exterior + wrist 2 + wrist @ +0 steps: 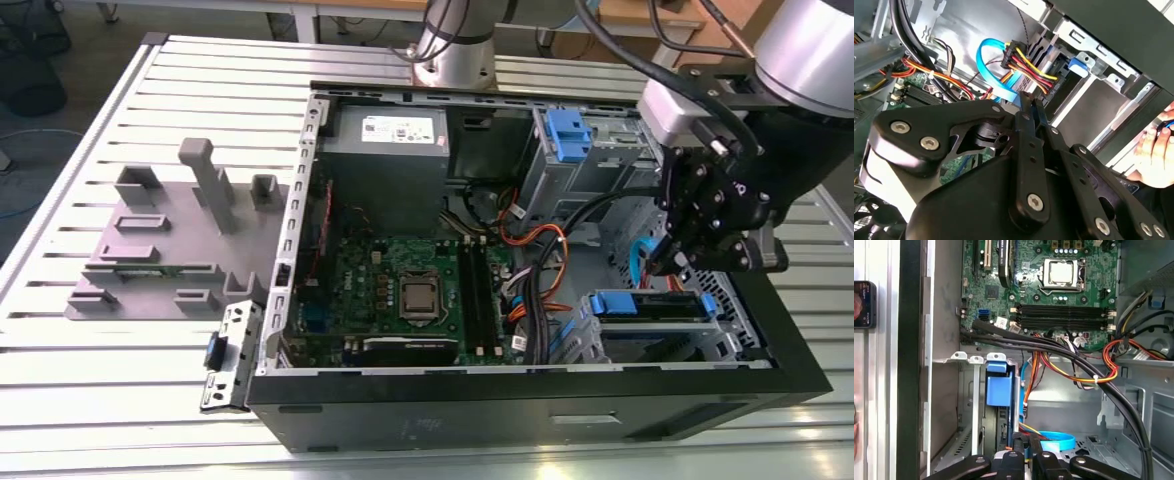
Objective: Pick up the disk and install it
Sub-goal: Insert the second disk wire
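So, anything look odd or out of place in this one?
Nothing looks damaged or spilled. The disk sits level in its bay inside the case, with the gripper just above it. One oddity: a person's hand shows beyond the case wall in the second wrist view.

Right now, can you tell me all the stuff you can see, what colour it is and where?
computer case: one, black, open, on the slatted table
slatted table: one, silver, under everything
motherboard: one, green, on the case floor
power-supply box: one, grey, far corner of the case
disk: one, blue-framed, in the drive bay below the gripper
cables: a bundle, red, yellow, black, orange, plus a blue ribbon, beside the bay
fixture block: one, grey, on the exterior view's left
person's hand: one, outside the case
gripper: one, black, above the disk
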`<action>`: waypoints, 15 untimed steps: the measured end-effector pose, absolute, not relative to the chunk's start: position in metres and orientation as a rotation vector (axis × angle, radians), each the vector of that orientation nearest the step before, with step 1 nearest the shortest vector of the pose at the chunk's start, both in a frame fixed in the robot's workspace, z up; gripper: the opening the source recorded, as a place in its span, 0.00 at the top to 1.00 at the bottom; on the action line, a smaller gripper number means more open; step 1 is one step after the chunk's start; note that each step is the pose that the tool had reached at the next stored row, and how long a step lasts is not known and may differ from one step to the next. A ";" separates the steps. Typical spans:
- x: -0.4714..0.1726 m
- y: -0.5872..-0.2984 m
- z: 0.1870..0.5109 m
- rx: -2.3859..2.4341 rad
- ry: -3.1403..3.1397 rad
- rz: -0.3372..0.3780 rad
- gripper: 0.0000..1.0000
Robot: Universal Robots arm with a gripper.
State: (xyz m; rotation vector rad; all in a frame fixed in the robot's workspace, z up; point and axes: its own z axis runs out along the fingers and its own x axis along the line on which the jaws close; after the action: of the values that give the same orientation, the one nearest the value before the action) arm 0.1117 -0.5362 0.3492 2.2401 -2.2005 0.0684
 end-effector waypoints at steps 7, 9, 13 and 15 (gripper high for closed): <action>0.107 -0.545 0.344 2.255 -2.203 0.083 0.84; 0.106 -0.548 0.343 2.260 -2.206 0.081 0.84; 0.106 -0.553 0.342 2.266 -2.211 0.081 0.84; 0.105 -0.554 0.342 2.269 -2.213 0.084 0.84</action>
State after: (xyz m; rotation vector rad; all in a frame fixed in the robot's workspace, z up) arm 0.1051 -0.5539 0.3419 2.2688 -2.2133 0.0841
